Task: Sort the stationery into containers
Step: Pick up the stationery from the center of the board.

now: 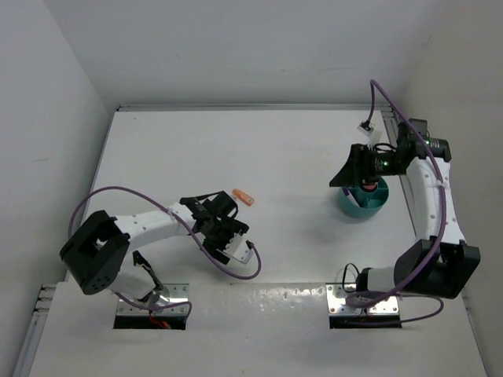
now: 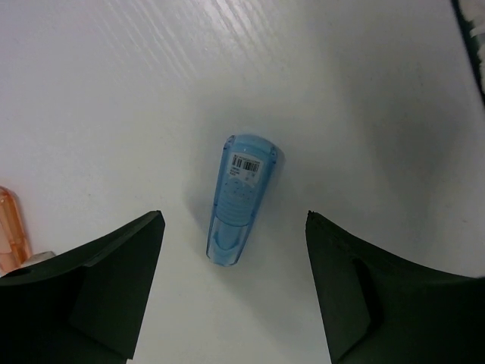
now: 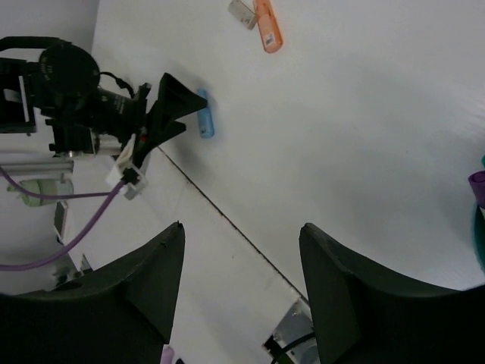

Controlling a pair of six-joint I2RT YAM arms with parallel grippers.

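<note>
A short blue stick [image 2: 241, 199] lies flat on the white table, its near end between my left gripper's [image 2: 233, 218] open fingers, which sit just above the table. In the top view the left gripper [image 1: 226, 228] hides it. An orange stick [image 1: 244, 197] lies just beyond it and also shows at the left edge of the left wrist view [image 2: 9, 239]. The right wrist view shows the blue stick [image 3: 204, 123], the orange stick [image 3: 267, 24] and a small beige eraser [image 3: 242, 13]. My right gripper [image 1: 346, 174] is open and empty, over the left rim of the teal cup [image 1: 364, 206], which holds pens and a round pink thing.
White walls close in the table at the back and on both sides. A seam [image 3: 227, 220] crosses the table near the arm bases. The purple cable [image 1: 236, 271] of the left arm loops beside its gripper.
</note>
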